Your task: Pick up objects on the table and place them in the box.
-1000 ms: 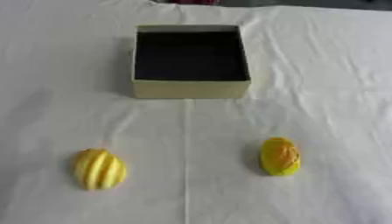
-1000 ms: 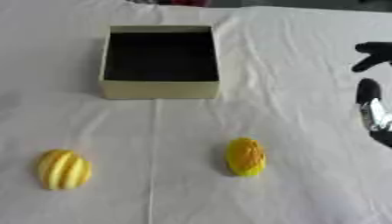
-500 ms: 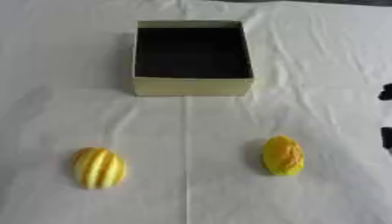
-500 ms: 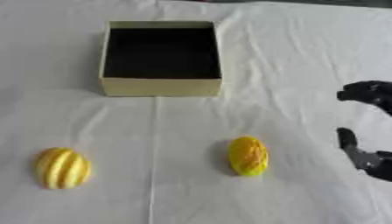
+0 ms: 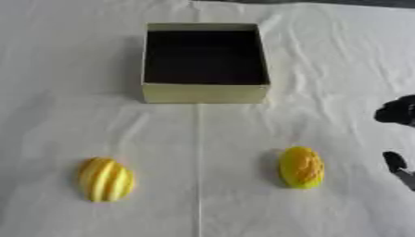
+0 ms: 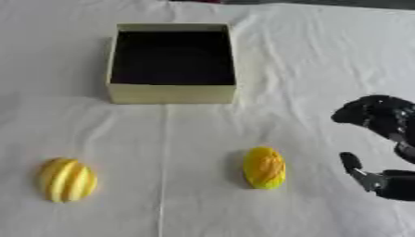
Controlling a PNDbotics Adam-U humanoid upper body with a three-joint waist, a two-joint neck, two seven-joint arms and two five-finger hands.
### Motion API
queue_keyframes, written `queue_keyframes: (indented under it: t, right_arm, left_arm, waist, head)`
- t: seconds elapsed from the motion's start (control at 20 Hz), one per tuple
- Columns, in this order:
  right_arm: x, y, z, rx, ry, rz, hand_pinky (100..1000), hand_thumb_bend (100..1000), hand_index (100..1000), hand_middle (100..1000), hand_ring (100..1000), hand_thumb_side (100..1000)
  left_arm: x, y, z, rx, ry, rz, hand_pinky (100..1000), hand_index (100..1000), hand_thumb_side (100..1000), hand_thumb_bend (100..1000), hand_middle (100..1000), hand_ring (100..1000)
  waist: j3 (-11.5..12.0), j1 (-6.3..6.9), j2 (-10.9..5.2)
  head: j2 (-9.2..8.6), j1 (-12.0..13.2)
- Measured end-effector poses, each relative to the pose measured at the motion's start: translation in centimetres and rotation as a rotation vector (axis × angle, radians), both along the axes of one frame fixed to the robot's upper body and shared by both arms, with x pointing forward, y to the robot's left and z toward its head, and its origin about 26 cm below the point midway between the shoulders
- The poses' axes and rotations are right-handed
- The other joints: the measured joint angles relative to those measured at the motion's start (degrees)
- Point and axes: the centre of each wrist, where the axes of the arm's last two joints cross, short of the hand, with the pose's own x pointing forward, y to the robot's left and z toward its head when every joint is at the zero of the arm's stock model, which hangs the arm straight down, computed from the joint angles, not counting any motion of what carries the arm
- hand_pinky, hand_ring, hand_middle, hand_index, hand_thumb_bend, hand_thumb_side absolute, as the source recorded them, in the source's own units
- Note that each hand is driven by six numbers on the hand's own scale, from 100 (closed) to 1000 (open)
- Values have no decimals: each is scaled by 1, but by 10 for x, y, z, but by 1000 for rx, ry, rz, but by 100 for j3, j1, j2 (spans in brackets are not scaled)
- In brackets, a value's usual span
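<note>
Objects: bumpy yellow fruit [image 6: 264, 167] near centre-right; ribbed yellow bread bun near left, well apart.
Box [image 6: 172, 94]: far centre on the white-clothed table [image 6: 308, 60], open, dark inside, nothing visible in it.
Right hand [image 6: 379, 139]: at right edge, near the bumpy fruit, fingers and thumb spread apart, holding nothing.
Left hand: not seen.
Handling (judgement): objects look light, rigid, rounded; may roll. Grasp across the narrow middle.
Obstructions: none between bumpy fruit and box; cloth is creased.

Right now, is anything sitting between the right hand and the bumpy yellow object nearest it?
No. In the right eye view only bare white cloth lies between the right hand and the bumpy yellow object; they are apart.
</note>
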Motion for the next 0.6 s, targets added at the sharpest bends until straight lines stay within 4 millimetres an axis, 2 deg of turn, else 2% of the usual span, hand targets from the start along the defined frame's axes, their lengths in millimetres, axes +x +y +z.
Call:
queue_keyframes:
  t: [0.3,0.5,0.6]
  right_arm:
    - [11,12,16,-19,142,60,900,100,878,743,867,336]
    - [15,18,23,-39,199,99,912,100,879,736,877,361]
    - [16,20,23,-51,230,111,920,100,881,720,881,324]
  left_arm:
    - [0,-2,-1,9,19,-12,883,871,619,100,768,811]
    - [1,-5,-2,9,27,-25,884,871,620,100,768,811]
    - [1,-6,-1,10,28,-31,884,870,620,100,768,811]
  waist:
    - [80,-58,-44]
    - [127,-73,-80]
    - [157,-78,-93]
  head:
    - [52,-102]
    - [77,-119]
    - [100,-136]
